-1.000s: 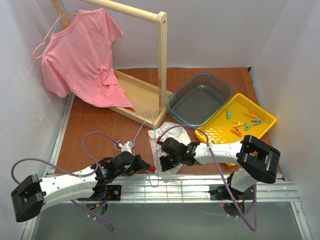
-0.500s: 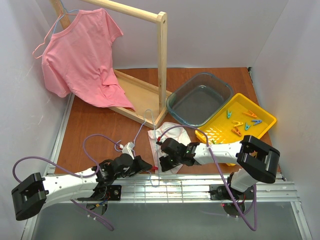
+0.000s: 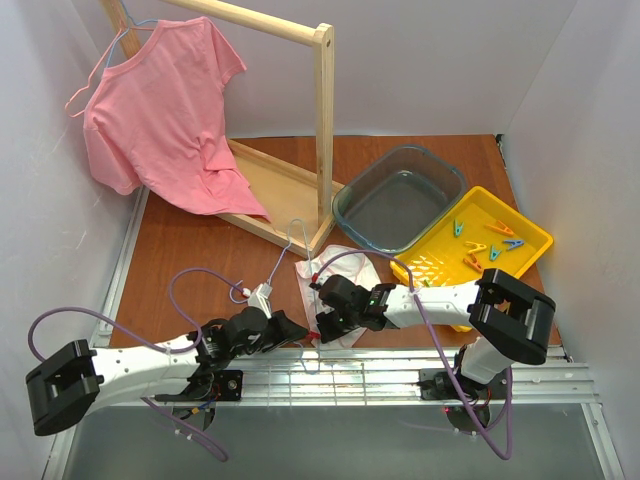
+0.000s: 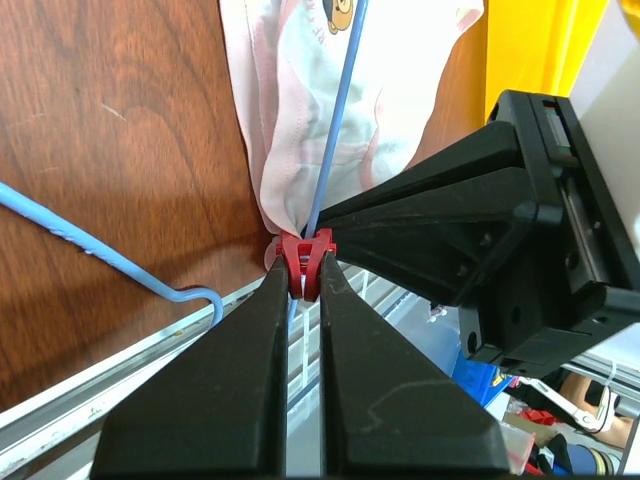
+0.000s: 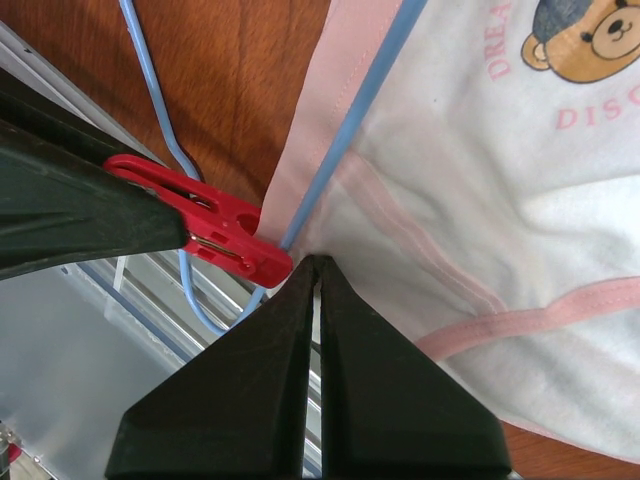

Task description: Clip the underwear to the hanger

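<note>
R gripper (image 5: pixel 318 268) had jaws nearly together, just a thin slit, tips pinching the underwear (image 5: pixel 480 170) where its pink trim bunched. The hanger (image 5: pixel 372 90) wire ran diag. over the trim to that spot. A red peg (image 5: pixel 225 228), held by L gripper (image 5: pixel 150 215), touched the wire just left of the tips. A bear print (image 5: pixel 585 35) showed top right.

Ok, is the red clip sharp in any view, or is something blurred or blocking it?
Left wrist: red clip sharp, evenly lit, though its own dark fingers fill the lower frame. Right wrist: clip crisp too, underwear print readable, no glare. Top external: clip tiny, mostly hidden between left gripper and right gripper.
</note>
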### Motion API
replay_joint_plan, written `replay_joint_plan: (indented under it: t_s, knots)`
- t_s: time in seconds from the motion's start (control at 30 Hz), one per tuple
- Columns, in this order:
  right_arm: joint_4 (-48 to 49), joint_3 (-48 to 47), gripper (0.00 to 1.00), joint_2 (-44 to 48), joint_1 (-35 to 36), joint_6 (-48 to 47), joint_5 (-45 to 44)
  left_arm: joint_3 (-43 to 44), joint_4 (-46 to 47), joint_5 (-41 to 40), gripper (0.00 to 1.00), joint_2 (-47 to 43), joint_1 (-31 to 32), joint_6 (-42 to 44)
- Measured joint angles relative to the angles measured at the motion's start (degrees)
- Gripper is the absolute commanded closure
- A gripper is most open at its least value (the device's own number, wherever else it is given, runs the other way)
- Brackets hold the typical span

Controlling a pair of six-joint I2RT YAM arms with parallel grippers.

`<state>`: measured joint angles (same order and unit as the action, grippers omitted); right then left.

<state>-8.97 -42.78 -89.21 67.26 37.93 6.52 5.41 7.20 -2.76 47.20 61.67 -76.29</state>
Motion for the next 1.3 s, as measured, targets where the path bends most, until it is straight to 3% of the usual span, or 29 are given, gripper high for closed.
replay_joint_plan:
  t_s: [0.97,1.3]
  knots:
    - [-2.0,-0.6,0.99,-0.1,0.0,-0.9,0.7,5.4,3.6,-3.8,1.00,13.0,1.1,2.8]
    - [-3.1,-0.6,0.99,0.2,0.3,-0.9,1.5,6.8,0.9,-4.2,1.00,13.0,2.5,3.6]
